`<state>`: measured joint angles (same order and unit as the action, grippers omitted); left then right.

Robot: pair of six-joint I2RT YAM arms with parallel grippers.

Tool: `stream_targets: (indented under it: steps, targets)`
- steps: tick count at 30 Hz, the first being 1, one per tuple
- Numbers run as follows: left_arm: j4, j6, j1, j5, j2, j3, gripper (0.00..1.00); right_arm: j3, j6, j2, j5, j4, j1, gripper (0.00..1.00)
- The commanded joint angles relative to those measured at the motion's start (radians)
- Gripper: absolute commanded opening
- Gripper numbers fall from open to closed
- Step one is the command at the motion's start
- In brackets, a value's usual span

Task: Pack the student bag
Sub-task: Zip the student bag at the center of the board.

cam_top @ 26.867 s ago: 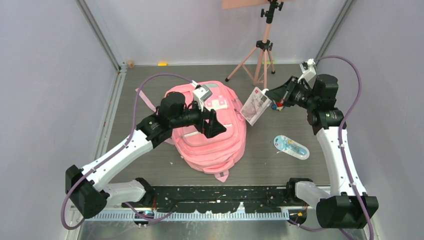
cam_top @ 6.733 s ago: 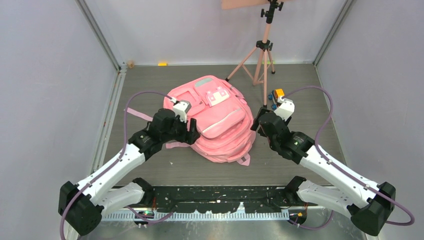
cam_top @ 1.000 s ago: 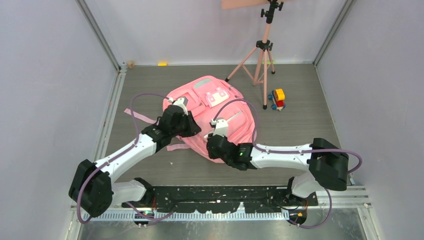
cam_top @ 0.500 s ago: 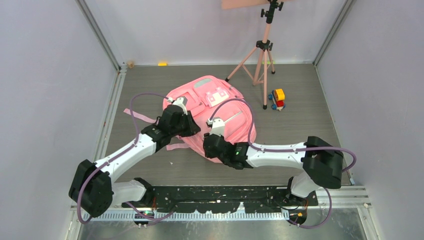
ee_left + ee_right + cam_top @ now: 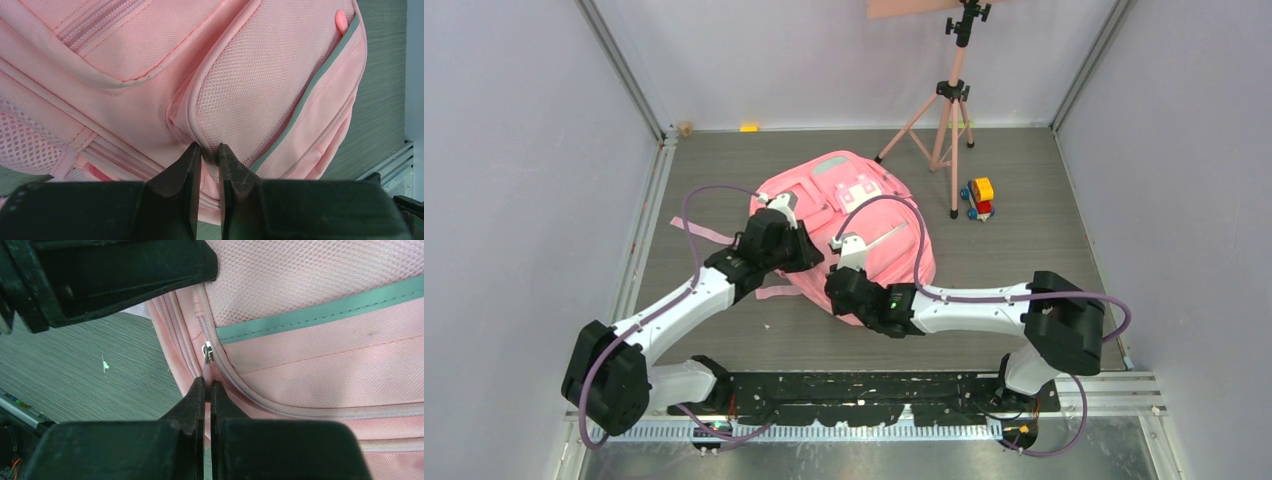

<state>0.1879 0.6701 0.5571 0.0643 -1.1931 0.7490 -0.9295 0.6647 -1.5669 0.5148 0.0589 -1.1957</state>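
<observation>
Left wrist view: the left gripper (image 5: 210,148) is clamped on the student bag (image 5: 260,75). Its two black fingers are nearly together, and a raised fold of pink mesh is pinched between the tips where two pocket panels meet. A grey-green trim strip runs along the panel to the right.

Right wrist view: the right gripper (image 5: 207,386) has its jaws tight together on the pink zip pull (image 5: 206,371), which hangs from a small metal slider (image 5: 207,352) at the bag's curved edge. The black body of the left gripper fills the upper left corner, just above the slider.

Top view: the bag lies flat in the middle of the grey table (image 5: 1024,260), front pockets up. Both arms reach in to its near side, the left from the left and the right stretched across from the right, with their wrists close together. A pink tripod (image 5: 951,95) stands at the far side, and a small colourful toy vehicle (image 5: 977,197) sits near its feet, apart from the bag.
</observation>
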Motion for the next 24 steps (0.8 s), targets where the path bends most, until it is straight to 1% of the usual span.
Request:
stream_targets:
  steps: [1,8,15,24]
  targets:
    - [0.002,-0.068,-0.042,-0.038,0.024,0.019,0.00,-0.007,0.023,0.042,0.068,0.018,0.013,0.00]
    - [-0.007,-0.106,-0.094,-0.032,-0.009,0.049,0.00,0.084,0.090,0.116,0.028,0.053,0.013,0.00]
    - [-0.025,-0.162,-0.153,-0.029,-0.077,0.112,0.00,0.126,0.115,0.163,0.001,0.086,0.013,0.00]
    - [-0.104,-0.278,-0.180,0.029,-0.220,0.225,0.00,0.150,0.120,0.164,-0.014,0.099,0.013,0.00]
